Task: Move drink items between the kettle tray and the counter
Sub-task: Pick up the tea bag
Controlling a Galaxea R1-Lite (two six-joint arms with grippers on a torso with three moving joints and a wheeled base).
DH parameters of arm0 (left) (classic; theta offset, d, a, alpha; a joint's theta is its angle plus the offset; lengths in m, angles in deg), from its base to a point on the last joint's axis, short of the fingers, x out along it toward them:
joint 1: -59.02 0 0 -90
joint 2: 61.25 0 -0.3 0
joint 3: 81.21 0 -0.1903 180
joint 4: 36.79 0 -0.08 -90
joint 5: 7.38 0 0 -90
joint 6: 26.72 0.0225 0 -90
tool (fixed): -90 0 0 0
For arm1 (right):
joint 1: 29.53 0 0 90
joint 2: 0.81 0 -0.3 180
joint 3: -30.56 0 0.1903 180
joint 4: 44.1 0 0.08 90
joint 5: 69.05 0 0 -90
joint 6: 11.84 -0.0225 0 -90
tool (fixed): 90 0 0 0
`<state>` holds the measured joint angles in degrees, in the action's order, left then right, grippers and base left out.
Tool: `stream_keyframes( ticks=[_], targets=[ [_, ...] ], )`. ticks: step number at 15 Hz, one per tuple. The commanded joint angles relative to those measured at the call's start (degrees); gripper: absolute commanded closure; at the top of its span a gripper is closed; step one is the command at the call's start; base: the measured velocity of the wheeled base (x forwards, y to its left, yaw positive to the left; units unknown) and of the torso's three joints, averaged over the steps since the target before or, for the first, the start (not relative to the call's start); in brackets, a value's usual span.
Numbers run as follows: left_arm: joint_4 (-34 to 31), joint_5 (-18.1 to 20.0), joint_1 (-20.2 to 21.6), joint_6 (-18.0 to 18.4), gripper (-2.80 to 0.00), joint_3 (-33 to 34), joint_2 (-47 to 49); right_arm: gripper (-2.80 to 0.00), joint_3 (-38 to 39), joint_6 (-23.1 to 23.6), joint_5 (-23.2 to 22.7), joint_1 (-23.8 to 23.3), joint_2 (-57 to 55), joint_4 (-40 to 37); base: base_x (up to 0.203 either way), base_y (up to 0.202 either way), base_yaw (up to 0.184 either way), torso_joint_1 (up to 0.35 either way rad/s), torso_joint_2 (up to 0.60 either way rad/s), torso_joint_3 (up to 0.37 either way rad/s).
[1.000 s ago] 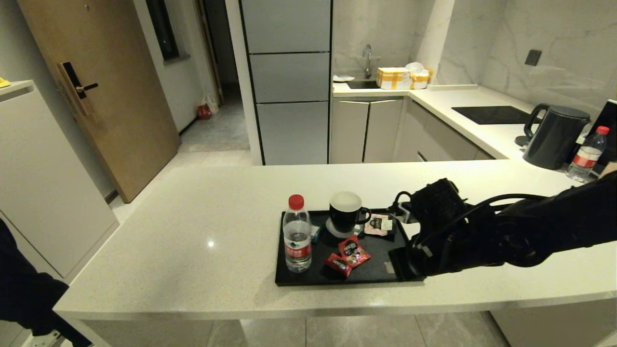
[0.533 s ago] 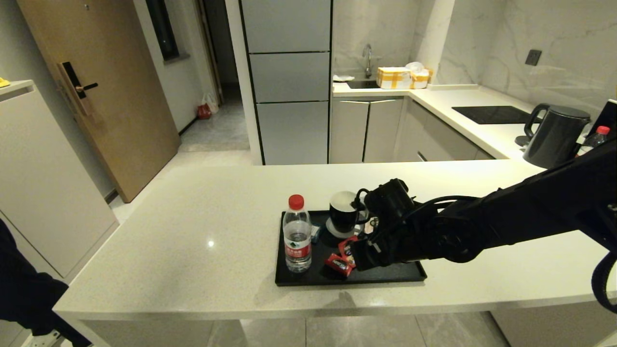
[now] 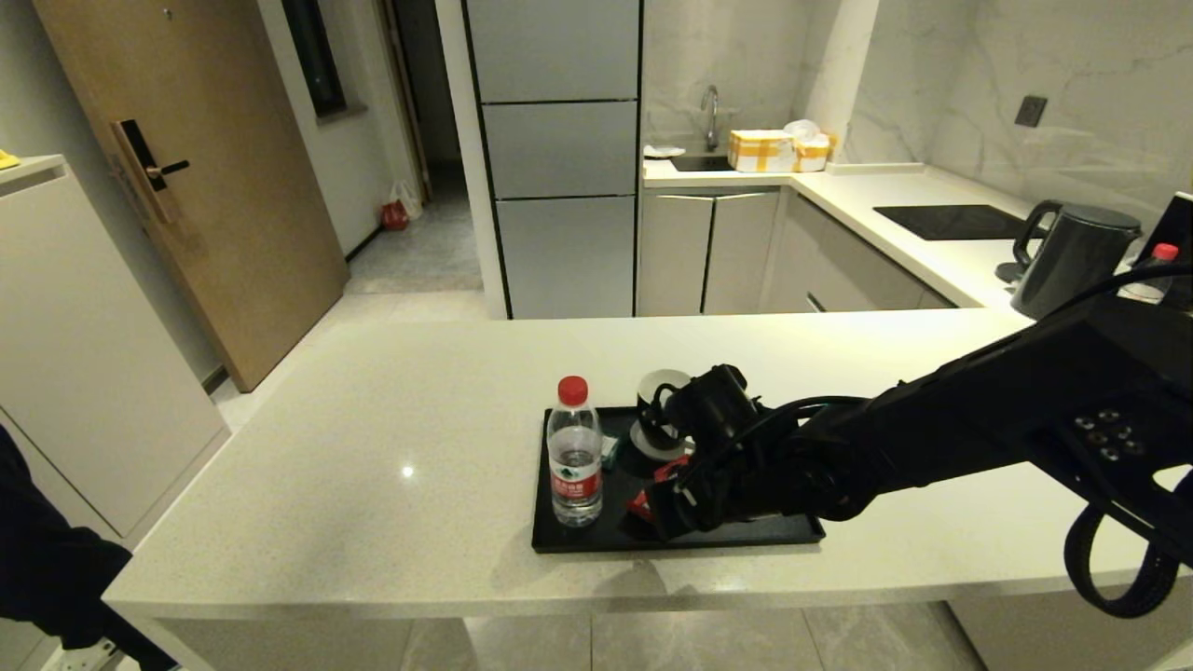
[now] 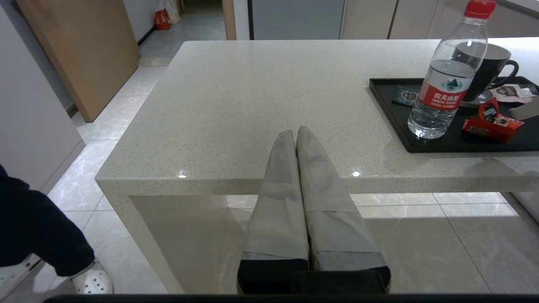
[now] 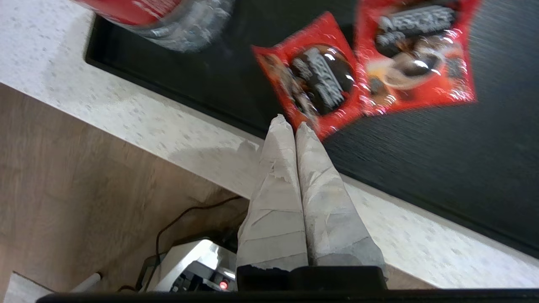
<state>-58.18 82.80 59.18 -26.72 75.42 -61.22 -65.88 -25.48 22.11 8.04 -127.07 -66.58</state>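
The clear water bottle with a red cap stands at the left end of the black kettle tray on the speckled counter. Two shiny red sachets lie side by side near the tray's front edge; my arm covers most of them in the head view. My right gripper is shut and empty, its tips just over the near corner of the left sachet. My left gripper is shut, parked off the counter's front edge, left of the tray.
A black mug on a coaster stands at the tray's back, with pale pink and teal packets beside it. At the far right are a kettle, another bottle's cap and a cooktop. A person's leg shows bottom left.
My right arm has swept left across the tray, from its right end to over the red sachets near the front edge. Bottle, mug and sachets have not moved.
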Motion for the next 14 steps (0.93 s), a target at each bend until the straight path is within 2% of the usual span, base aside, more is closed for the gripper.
stream_keyframes(
  ticks=[1,3,4,9,14],
  targets=[
    [0.04,-0.01,0.02,0.0,0.0,0.7,-0.11,0.0,-1.54,-0.33,0.29,0.68,-1.03,-0.14,0.0,0.0,0.0,0.0,0.0,0.0],
    [0.04,-0.01,0.02,0.0,0.0,0.7,-0.11,0.0,-1.59,-0.61,0.57,0.85,-0.89,-0.33,0.0,0.0,0.0,0.0,0.0,0.0],
    [0.04,-0.01,0.02,0.0,0.0,0.7,-0.11,-2.8,-1.72,-0.71,0.84,0.88,-0.76,-0.25,0.0,0.0,0.0,0.0,0.0,0.0],
    [0.04,0.0,0.02,0.0,0.0,0.7,-0.11,-2.8,-1.63,-1.83,0.78,0.84,-0.47,-0.37,0.0,0.0,0.0,0.0,0.0,0.0],
    [0.04,-0.01,0.02,0.0,0.0,0.7,-0.11,-2.8,-4.22,-1.53,0.92,0.6,-6.06,-0.26,0.0,0.0,0.0,0.0,0.0,0.0]
  ],
)
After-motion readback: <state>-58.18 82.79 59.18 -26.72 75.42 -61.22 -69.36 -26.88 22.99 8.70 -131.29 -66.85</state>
